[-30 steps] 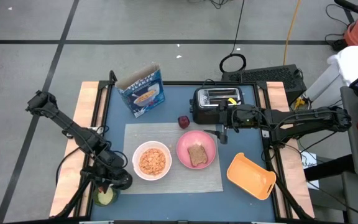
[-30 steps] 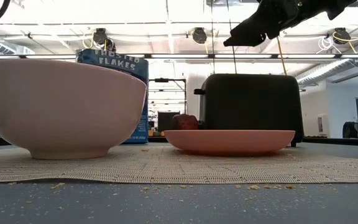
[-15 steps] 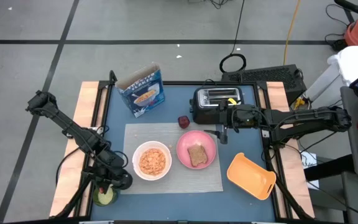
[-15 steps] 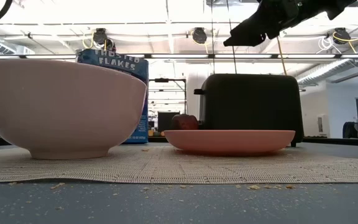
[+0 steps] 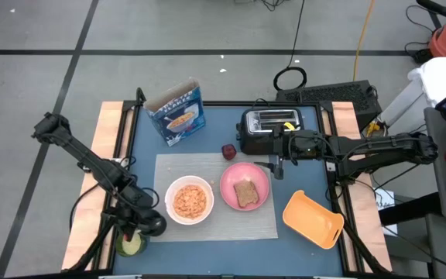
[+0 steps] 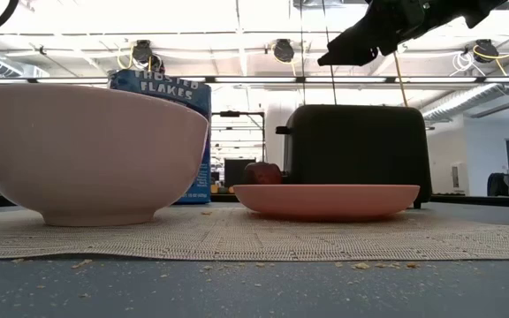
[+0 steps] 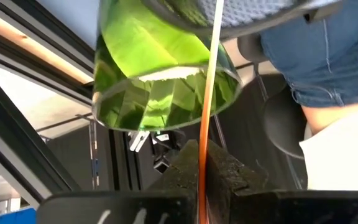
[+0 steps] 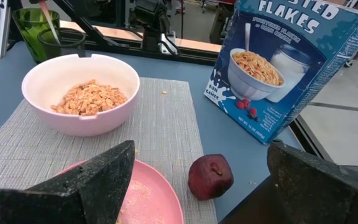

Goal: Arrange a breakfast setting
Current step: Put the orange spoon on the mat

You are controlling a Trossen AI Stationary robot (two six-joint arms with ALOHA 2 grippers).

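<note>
Grey mat [image 5: 215, 198] carries white bowl [image 5: 189, 199] of cereal beside pink plate [image 5: 244, 186] bearing toast [image 5: 245, 193], dark red fruit [image 8: 210, 176] just off mat; right gripper [image 5: 278, 157] spread wide above toaster [image 5: 270, 129]; left gripper [image 5: 134, 227] clenched on thin handle [image 7: 207, 106] at green cup [image 5: 131, 246].
</note>
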